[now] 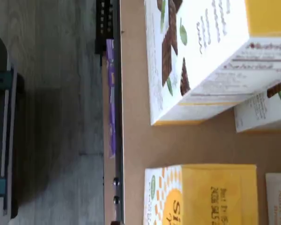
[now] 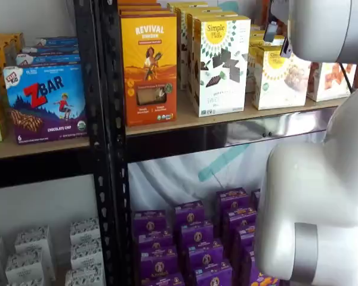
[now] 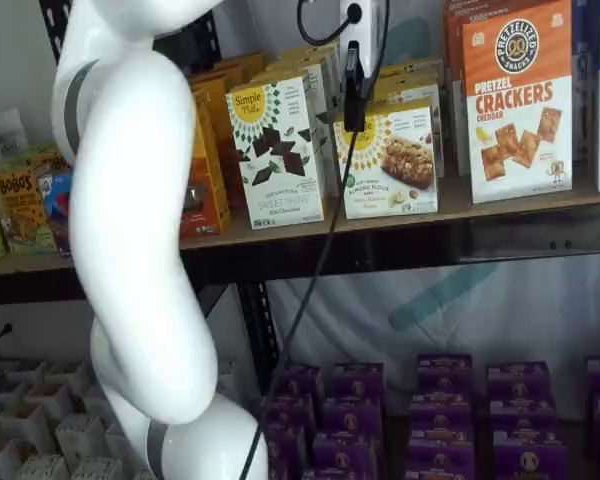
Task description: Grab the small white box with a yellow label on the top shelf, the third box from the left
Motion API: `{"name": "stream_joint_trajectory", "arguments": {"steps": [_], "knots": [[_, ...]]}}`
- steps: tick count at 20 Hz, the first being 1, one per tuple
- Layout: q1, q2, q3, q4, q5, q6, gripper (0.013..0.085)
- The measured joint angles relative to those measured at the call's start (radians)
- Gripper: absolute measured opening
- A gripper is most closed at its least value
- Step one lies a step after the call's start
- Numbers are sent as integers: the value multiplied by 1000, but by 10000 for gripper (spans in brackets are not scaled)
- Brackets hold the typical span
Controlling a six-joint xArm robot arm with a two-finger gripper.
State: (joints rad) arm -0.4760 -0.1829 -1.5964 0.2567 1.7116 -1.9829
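The small white box [image 3: 390, 160] with a yellow round logo and a pale food picture stands on the top shelf [image 3: 500, 210], between a taller white carton with dark brown shapes [image 3: 278, 150] and an orange crackers carton [image 3: 518, 100]. It shows in both shelf views [image 2: 280, 77]. The wrist view shows its yellow top [image 1: 215, 192] on the tan board [image 1: 131, 140]. My gripper [image 3: 353, 95] hangs from above, just in front of the box's upper left part. Only a black finger shows side-on, so I cannot tell whether it is open.
An orange Revival carton [image 2: 149, 65] stands left of the tall white carton [image 2: 221, 65]. Purple boxes [image 3: 440, 420] fill the lower level. A black upright [image 2: 104, 119] bounds the bay on the left. My white arm [image 2: 310, 196] covers the right side.
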Motion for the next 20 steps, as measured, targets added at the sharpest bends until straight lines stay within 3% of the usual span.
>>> {"name": "stream_joint_trajectory", "arguments": {"steps": [8,20], "knots": [[30,53,-49,-74,50,12,850],[68,52,-24,-119,32,36,850]]}}
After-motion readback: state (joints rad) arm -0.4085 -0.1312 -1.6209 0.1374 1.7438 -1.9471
